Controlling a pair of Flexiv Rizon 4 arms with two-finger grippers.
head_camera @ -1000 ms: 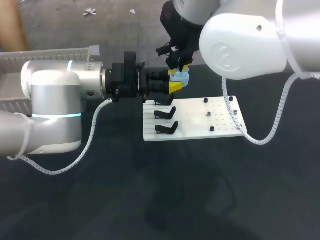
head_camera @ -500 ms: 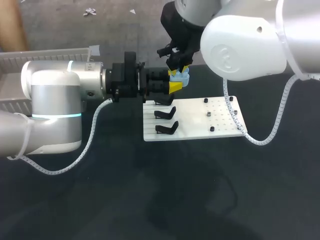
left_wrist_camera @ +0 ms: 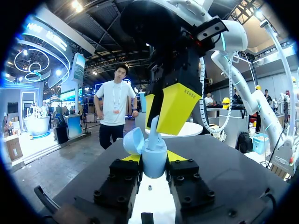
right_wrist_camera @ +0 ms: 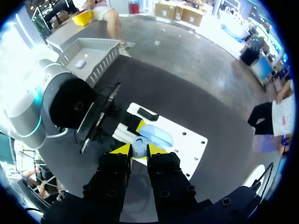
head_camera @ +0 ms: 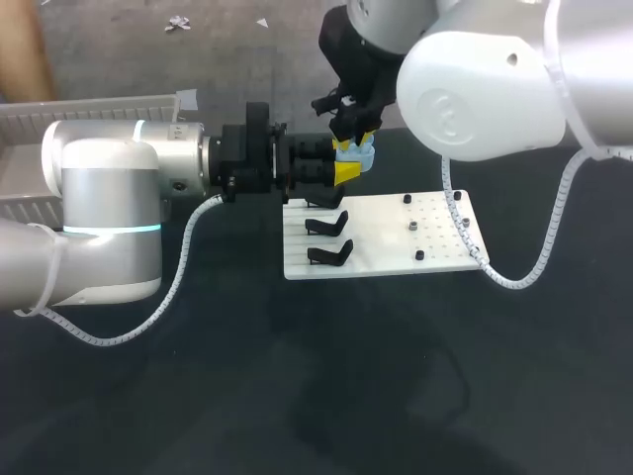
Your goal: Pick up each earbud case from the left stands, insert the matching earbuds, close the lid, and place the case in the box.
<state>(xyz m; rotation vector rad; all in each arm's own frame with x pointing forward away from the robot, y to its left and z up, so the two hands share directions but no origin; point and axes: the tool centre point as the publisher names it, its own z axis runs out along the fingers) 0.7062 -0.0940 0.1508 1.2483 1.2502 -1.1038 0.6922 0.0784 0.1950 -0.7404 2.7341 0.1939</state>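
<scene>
Insertion stage: left gripper clamped on the open earbud case between its fingers, right gripper pinching an earbud into it; lid closing and boxing remain.

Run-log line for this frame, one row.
phase: earbud insertion | left gripper: shut on case, lid open | right gripper: shut on earbud, at case opening

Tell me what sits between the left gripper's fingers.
The open light-blue earbud case, clamped from both sides, as the left wrist view shows; the right gripper holds an earbud at its opening.
</scene>
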